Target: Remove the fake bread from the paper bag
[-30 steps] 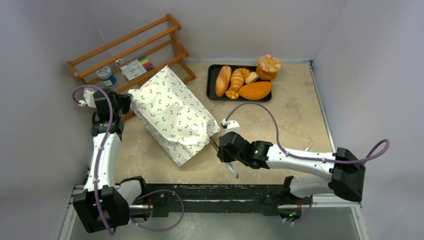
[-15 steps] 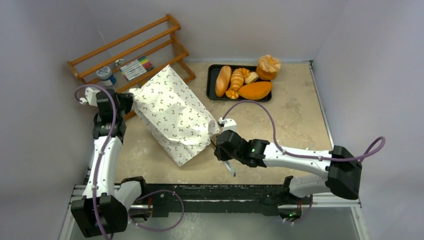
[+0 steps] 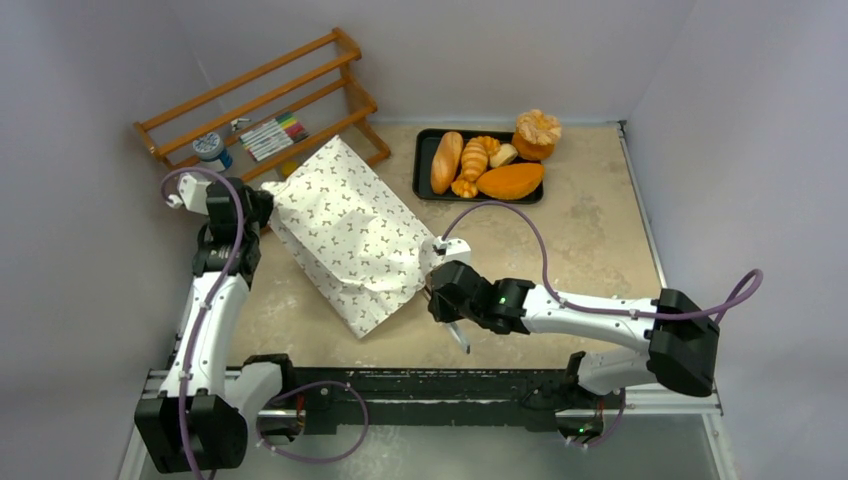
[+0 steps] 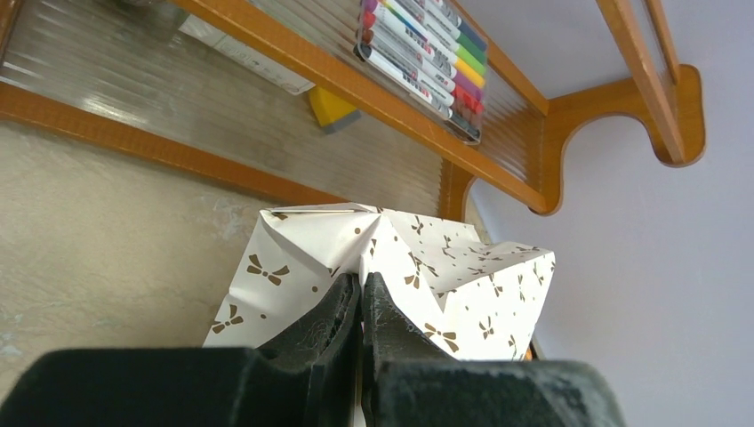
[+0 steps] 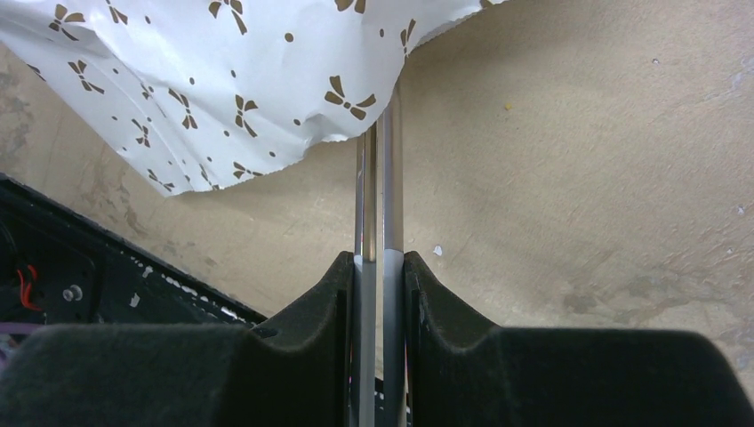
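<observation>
The paper bag [image 3: 345, 235], off-white with small brown marks, is held tilted over the table's left middle. My left gripper [image 3: 262, 205] is shut on a fold at the bag's closed far-left end [image 4: 462, 285]; its jaws [image 4: 362, 280] pinch the paper. My right gripper [image 3: 437, 290] is at the bag's open near-right end, shut on a pair of metal tongs [image 5: 380, 178]. The tong arms run forward under the bag's jagged edge [image 5: 222, 80], and the handle end [image 3: 460, 338] sticks out behind the gripper. Any bread inside the bag is hidden.
A black tray [image 3: 421, 170] at the back holds several fake breads [image 3: 510, 180]. A wooden rack [image 3: 260, 95] at the back left holds markers [image 3: 272, 135] and a small jar [image 3: 211, 150], close behind my left gripper. The markers also show in the left wrist view [image 4: 427, 53].
My left gripper has moved right with the bag's end in it. My right gripper has edged left with the tongs toward the bag's open end.
</observation>
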